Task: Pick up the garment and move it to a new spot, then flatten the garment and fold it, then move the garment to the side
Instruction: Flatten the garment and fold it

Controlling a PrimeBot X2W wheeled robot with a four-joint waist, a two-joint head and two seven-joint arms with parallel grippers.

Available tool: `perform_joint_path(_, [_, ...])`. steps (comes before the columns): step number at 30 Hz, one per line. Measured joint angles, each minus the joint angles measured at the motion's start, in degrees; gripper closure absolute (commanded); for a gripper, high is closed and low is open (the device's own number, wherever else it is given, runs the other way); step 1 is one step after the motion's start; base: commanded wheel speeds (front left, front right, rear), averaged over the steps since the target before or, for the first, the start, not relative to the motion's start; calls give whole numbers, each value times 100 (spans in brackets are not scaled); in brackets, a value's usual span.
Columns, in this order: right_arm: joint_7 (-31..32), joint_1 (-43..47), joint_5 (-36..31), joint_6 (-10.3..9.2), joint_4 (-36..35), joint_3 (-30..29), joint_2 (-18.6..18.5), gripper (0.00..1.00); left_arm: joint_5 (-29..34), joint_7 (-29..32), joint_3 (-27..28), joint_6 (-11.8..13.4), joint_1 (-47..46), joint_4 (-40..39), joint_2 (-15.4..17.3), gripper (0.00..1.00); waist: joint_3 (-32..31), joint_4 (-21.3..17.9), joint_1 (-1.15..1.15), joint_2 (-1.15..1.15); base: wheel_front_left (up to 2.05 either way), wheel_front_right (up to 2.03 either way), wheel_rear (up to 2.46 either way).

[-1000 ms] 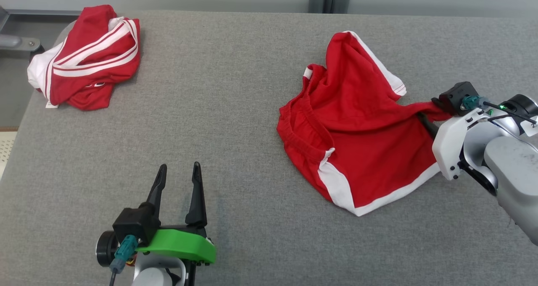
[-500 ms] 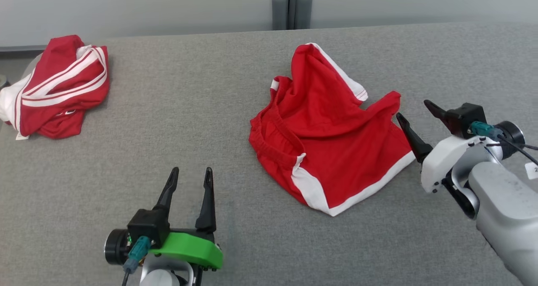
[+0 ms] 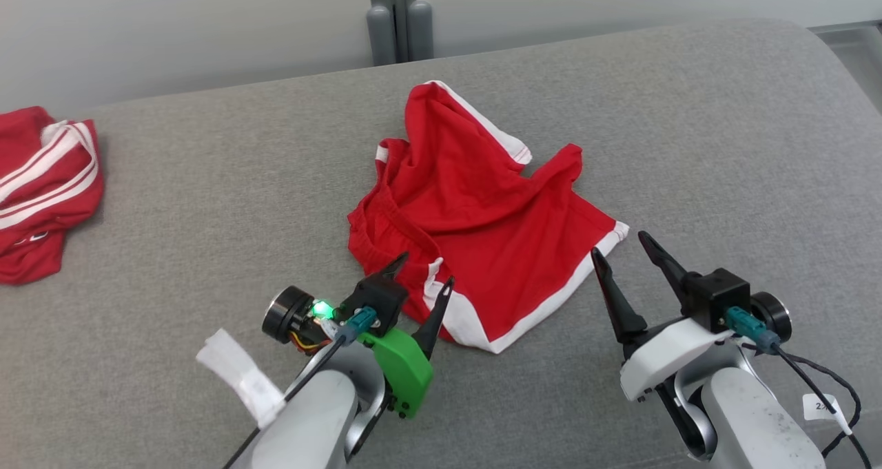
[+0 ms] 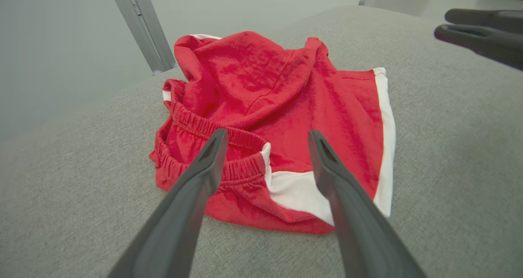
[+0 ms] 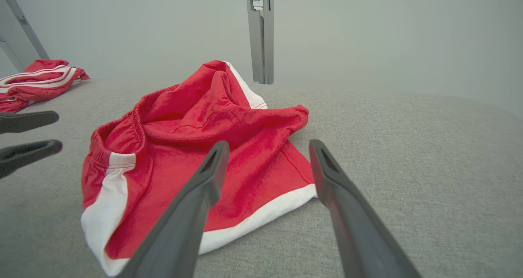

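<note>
The garment [image 3: 475, 214] is a pair of red shorts with white trim, lying crumpled on the grey padded table [image 3: 207, 193]. My left gripper [image 3: 426, 269] is open, with its tips just above the waistband and white side panel at the shorts' near-left corner. In the left wrist view the left gripper [image 4: 266, 134] frames the elastic waistband of the garment [image 4: 261, 78]. My right gripper [image 3: 619, 244] is open and empty, just off the near-right hem corner. The right wrist view has the right gripper [image 5: 268, 144] low, in front of the garment [image 5: 212, 123].
A second red garment with white stripes [image 3: 41, 193] lies bunched at the table's far left. A grey post [image 3: 391, 21] stands behind the back edge. The table's rounded corner [image 3: 827, 42] is at the far right, with bare cloth surface around the shorts.
My right gripper let go of the shorts' corner, opened and drew back toward me. The left gripper came up to the waistband. The camera turned, shifting the whole picture leftward.
</note>
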Motion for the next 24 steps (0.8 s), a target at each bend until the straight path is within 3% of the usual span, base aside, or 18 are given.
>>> perform_joint_path(6, [0, 97, -200, -1, -166, -32, 164, 0, -71, 580, -376, -109, -721, 751, 0, 0, 122, -313, 0, 0, 0, 0, 0])
perform_joint_path(17, [0, 211, -338, -1, -304, -216, 238, 0, -178, 988, -534, -129, -1205, 1717, 59, 0, 389, -609, 0, 0, 0, 0, 0])
perform_joint_path(24, [-1, 225, -412, -1, -360, -289, 267, 0, -261, 989, -654, -131, -1244, 1823, 122, 18, 360, -451, 0, 0, 0, 0, 0])
